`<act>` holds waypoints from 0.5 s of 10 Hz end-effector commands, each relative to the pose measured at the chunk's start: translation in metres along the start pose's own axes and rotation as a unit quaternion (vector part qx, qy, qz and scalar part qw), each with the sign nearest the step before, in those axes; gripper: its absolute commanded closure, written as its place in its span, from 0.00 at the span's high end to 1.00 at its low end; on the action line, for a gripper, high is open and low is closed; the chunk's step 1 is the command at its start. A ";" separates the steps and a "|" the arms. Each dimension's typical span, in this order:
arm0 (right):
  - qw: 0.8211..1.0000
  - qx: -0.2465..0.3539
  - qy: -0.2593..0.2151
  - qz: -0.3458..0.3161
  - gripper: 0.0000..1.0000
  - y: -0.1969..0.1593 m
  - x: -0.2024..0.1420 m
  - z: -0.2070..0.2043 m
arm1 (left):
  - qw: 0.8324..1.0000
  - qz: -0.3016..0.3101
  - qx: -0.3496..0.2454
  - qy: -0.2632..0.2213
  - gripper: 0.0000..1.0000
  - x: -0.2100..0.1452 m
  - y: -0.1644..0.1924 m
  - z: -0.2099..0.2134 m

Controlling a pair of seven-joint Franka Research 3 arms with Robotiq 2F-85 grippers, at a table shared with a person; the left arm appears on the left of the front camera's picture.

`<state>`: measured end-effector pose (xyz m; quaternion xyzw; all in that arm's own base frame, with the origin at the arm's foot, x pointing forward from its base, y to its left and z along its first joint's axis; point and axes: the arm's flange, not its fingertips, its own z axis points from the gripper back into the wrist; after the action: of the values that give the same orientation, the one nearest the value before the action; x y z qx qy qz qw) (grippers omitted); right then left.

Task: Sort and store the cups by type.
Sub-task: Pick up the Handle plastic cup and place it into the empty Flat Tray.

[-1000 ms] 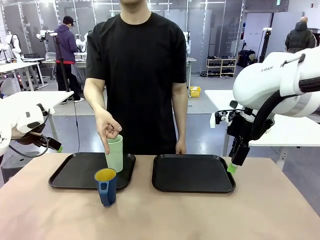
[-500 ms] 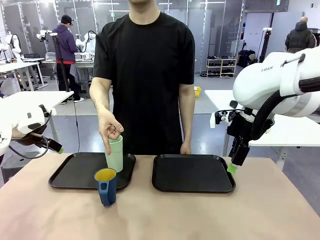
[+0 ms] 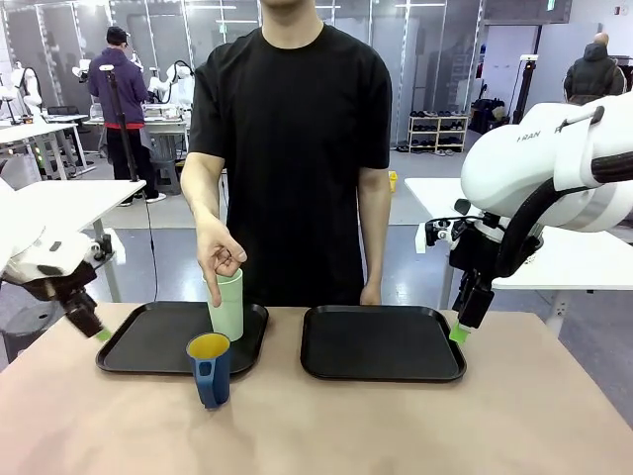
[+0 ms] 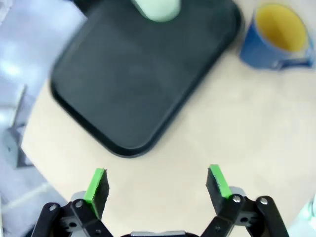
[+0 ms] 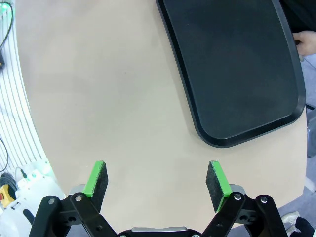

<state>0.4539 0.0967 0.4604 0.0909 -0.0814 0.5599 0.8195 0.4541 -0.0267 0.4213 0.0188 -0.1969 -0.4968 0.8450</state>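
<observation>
Well to the right of the left claw [image 4: 158, 178] stands the mug [image 4: 273, 38].

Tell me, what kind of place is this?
Probably a robotics lab or test hall: a white robot arm works at a table, more white work tables stand behind, and glass partitions line the back.

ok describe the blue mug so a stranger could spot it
Find the left black tray. Just off its near edge, on the bare tabletop, stands the blue mug. Unlike the taller mint tumbler on the tray, it has a handle and yellow inside.
</observation>
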 end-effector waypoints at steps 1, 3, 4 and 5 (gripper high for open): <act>1.000 0.001 0.003 -0.001 1.00 0.001 -0.001 0.002 | 0.986 -0.163 -0.011 -0.015 1.00 -0.016 -0.002 0.009; 1.000 0.001 0.003 -0.001 1.00 0.001 -0.001 0.002 | 0.975 -0.215 -0.040 -0.042 1.00 -0.023 -0.008 0.001; 1.000 0.001 0.003 -0.001 1.00 0.001 -0.001 0.002 | 0.972 -0.223 -0.043 -0.053 1.00 -0.026 -0.009 -0.005; 1.000 0.001 0.003 -0.001 1.00 0.001 -0.001 0.002 | 0.986 -0.168 -0.006 -0.017 1.00 -0.028 0.001 -0.012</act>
<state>0.4539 0.0967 0.4604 0.0910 -0.0814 0.5599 0.8195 0.4353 -0.0137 0.4111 0.0218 -0.1993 -0.6667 0.7178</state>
